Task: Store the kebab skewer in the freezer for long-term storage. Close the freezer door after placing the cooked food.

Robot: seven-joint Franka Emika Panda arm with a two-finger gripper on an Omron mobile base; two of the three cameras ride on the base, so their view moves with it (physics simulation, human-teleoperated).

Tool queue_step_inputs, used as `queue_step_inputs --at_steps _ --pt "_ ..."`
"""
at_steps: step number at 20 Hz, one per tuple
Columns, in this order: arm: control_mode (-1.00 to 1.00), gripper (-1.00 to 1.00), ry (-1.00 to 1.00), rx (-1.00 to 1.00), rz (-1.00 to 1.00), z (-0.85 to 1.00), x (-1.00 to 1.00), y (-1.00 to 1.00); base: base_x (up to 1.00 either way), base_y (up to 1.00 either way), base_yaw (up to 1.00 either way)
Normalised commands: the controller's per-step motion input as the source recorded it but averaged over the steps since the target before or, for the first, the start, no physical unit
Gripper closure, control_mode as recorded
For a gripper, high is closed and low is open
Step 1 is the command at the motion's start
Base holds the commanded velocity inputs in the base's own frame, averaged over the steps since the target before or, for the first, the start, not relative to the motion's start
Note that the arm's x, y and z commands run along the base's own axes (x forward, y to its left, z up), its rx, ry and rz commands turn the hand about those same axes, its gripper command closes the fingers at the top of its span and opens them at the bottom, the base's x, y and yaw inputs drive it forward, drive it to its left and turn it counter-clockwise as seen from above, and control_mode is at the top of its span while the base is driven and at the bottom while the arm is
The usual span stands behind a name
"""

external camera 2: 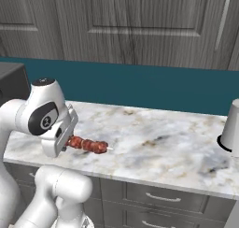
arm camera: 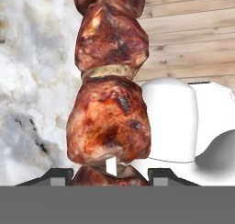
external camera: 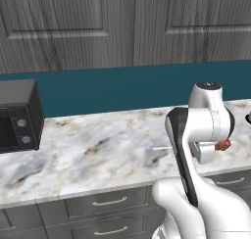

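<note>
Kebab skewer (external camera 2: 87, 144) sat clenched in your tool (external camera 2: 65, 145), held level and clear above the counter (external camera 2: 158, 143), presumably ready for carrying to the freezer.

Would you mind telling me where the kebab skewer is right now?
The kebab skewer is held in the gripper, sticking out sideways above the front edge of the marble counter in the right base view.
</note>
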Motion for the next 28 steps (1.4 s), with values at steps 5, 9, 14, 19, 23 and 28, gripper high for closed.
queue_step_inputs --at_steps 5,9,14,19,23,28 --pt "1.0 1.0 -0.01 0.0 0.0 0.0 -0.05 0.02 -0.15 0.0 0.0" --pt "1.0 1.0 0.0 0.0 0.0 0.0 0.0 0.0 -0.52 -0.06 0.0" --pt "1.0 1.0 0.0 0.0 0.0 0.0 0.0 0.0 -0.48 -0.13 -0.06" --pt "1.0 1.0 0.0 0.0 0.0 0.0 0.0 0.0 -0.08 -0.37 -0.47" --pt "1.0 1.0 0.0 0.0 0.0 0.0 0.0 0.0 -0.18 -0.5 -0.5" --pt "1.0 1.0 0.0 0.0 0.0 0.0 0.0 0.0 -0.14 -0.61 -0.47"
